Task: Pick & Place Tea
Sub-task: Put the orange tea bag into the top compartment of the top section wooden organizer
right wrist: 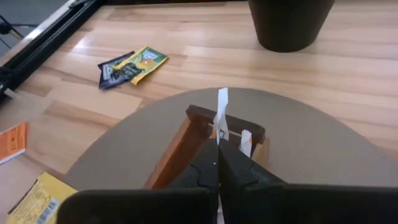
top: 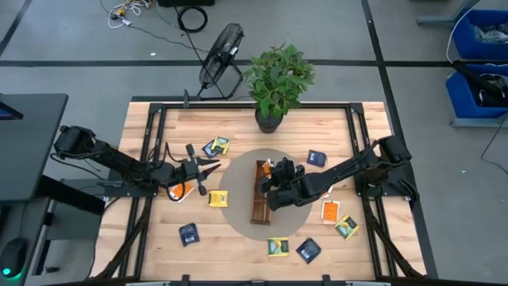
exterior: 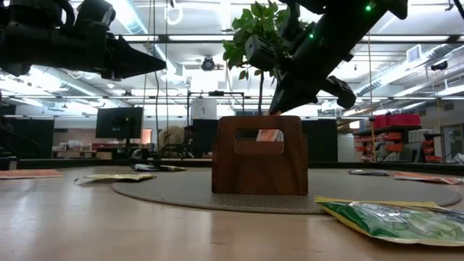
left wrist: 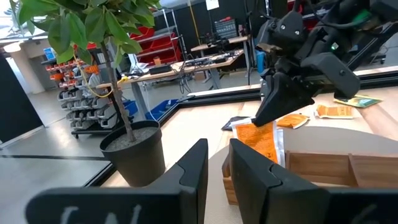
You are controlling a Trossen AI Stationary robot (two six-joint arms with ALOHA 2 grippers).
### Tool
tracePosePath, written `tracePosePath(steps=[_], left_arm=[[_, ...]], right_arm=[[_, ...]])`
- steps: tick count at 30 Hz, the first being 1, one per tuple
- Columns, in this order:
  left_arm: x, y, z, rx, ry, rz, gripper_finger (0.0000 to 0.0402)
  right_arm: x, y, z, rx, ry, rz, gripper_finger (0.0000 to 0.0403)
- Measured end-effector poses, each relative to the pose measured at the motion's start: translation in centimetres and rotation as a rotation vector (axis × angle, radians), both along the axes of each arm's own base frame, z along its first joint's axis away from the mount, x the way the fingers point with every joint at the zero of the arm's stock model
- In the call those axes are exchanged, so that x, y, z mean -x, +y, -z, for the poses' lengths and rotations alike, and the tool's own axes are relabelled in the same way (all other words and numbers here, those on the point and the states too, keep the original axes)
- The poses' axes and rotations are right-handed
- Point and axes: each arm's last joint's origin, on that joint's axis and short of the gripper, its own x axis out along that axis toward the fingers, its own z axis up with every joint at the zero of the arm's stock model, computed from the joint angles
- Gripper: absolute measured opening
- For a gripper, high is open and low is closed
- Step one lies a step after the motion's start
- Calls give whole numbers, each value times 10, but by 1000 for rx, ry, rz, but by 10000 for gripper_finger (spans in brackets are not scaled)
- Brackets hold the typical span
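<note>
- Over the far end of the wooden tray (top: 260,193), the right gripper (top: 275,176) has its fingers pinched tight on an orange tea sachet (left wrist: 258,140), hanging it upright into the tray's end slot. From the overhead camera the claw covers nearly all of that sachet.
- At table level you only catch a sliver of orange through the tray's handle cutout; the tray wall hides the rest.
- Right wrist camera sees the sachet edge-on, just a thin pale strip between the fingertips.
- Left gripper (top: 208,168) hovers off to the left of the round mat (top: 238,205), fingers spread, holding nothing.
- Rest of the tea is scattered flat on the light wood table (top: 333,131): a yellow sachet (top: 218,199) at the mat's left edge, a navy sachet (top: 317,158) past the right arm, more along the near side. An orange one is partly hidden under the left arm.
- Potted plant (top: 277,83) sits at the far table edge, a fan (top: 220,54) on the floor behind it.
- Beyond that it's a workshop: shelves, benches, red bins, a dark monitor.
</note>
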Motion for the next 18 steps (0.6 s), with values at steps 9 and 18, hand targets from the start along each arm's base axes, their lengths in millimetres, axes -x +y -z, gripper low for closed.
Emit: tracePosePath(steps=[9,18], left_arm=[[0,0,0,1,2,0,69],[0,0,1,13,0,-4,69]], right_arm=[[1,-2,1,-2,56,-34,5],[0,-2,1,14,62,-45,55]])
